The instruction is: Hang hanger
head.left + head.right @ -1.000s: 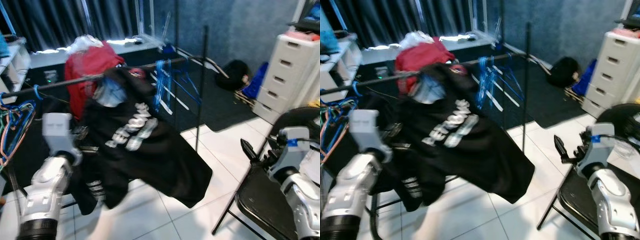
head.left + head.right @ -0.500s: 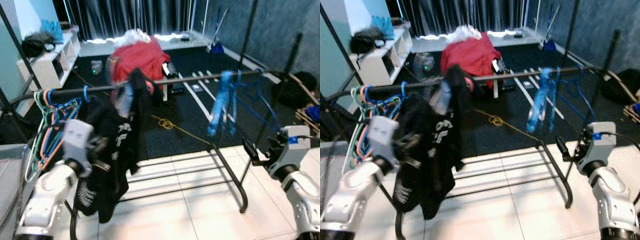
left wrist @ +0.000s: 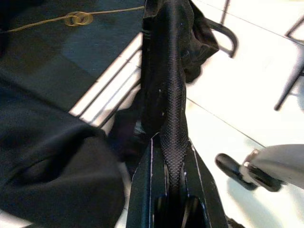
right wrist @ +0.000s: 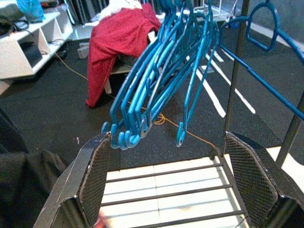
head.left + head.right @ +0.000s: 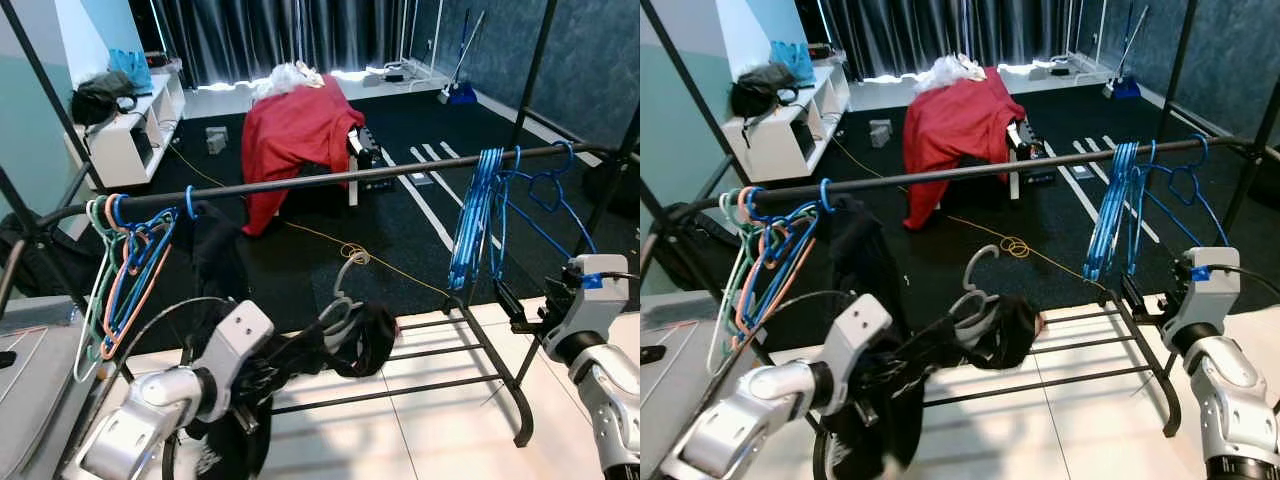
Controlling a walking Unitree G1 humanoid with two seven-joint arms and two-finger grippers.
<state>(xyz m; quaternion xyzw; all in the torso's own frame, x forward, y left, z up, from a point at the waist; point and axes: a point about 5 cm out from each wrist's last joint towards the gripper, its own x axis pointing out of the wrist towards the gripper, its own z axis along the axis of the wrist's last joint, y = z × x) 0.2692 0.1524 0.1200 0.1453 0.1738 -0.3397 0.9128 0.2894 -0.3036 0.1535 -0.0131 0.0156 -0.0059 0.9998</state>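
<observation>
Left gripper (image 3: 173, 142) clamped on black garment (image 5: 350, 345) with grey hanger (image 5: 343, 285), lower centre; right gripper (image 4: 180, 180) apart near blue hangers (image 5: 480, 215), right, on rail (image 5: 300, 185).

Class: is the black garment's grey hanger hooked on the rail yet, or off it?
Off. The grey hanger hook sits below the rail, with the left gripper holding the black garment.
</observation>
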